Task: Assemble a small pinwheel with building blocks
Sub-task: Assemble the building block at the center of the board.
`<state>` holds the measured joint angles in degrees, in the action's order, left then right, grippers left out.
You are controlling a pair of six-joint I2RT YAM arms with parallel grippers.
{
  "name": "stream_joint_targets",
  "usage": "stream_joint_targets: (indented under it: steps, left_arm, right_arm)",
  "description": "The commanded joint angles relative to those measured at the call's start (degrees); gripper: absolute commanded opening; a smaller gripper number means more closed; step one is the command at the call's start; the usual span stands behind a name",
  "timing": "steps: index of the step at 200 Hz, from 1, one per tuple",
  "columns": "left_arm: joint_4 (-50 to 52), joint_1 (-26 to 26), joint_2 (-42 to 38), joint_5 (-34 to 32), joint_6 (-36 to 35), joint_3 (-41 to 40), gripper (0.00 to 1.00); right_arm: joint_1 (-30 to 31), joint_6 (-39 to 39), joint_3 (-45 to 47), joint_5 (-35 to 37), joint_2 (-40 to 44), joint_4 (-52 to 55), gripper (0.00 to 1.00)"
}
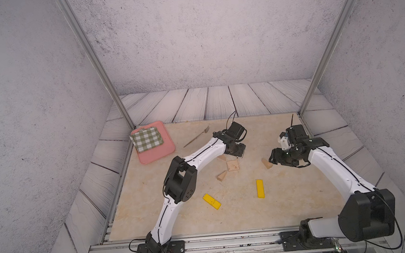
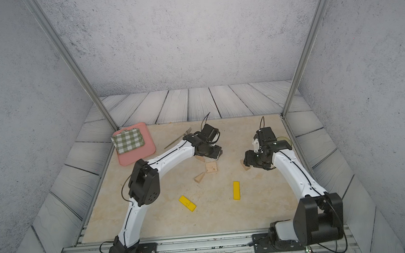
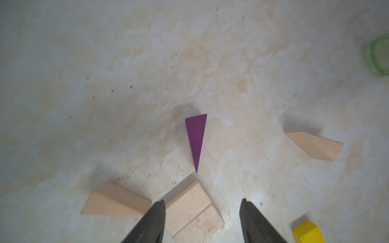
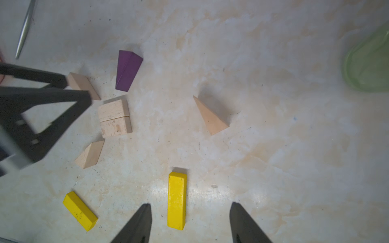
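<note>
On the tabletop (image 4: 273, 147) the pinwheel (image 1: 232, 165) was half built: tan square (image 4: 114, 118) with purple wedge (image 4: 127, 70) and two tan wedges (image 4: 84, 84) (image 4: 90, 154) close around it, third tan wedge (image 4: 210, 117) and two yellow bars (image 4: 177, 201) (image 4: 80, 211) lying apart, unplaced; left claw (image 3: 202, 201) and right claw (image 4: 189, 204) spread, empty.

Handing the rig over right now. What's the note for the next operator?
left gripper: open, empty, next to a tan wedge at the tan square.
right gripper: open, empty.
Done: square laid from two pieces side by side; purple wedge and second tan wedge lie close to its corners.
Left: third tan wedge lies apart from the square; one yellow bar and another yellow bar lie loose, no stem yet.
</note>
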<state>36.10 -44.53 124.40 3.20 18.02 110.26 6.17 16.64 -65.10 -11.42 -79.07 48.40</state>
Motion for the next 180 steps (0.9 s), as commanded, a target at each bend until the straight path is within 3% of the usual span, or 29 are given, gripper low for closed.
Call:
stream_joint_targets:
  steps: [1, 55, 96, 155, 180]
  left_arm:
    - [-7.13, 1.93, -9.36, 0.74, 3.06, -7.70, 0.65]
    - [-12.81, 7.25, -30.77, 2.06, 6.76, -32.68, 0.67]
    - [-13.81, 10.60, -41.89, 2.78, 8.68, -47.55, 0.67]
    - [-14.50, 11.27, -49.78, 3.48, 11.67, -58.09, 0.68]
    - [-14.37, 11.31, -51.57, 3.66, 12.12, -60.07, 0.68]
  right_arm:
    - [-0.15, -3.59, -3.12, 4.93, -4.52, 3.20, 0.64]
    - [0.35, -9.77, -6.70, 8.42, -15.41, 4.66, 0.63]
    - [2.99, -14.26, -10.23, 10.53, -21.21, 3.10, 0.63]
    - [6.03, -21.62, -17.15, 13.35, -30.37, 3.34, 0.62]
    - [6.45, -23.04, -18.41, 15.20, -33.74, 4.08, 0.57]
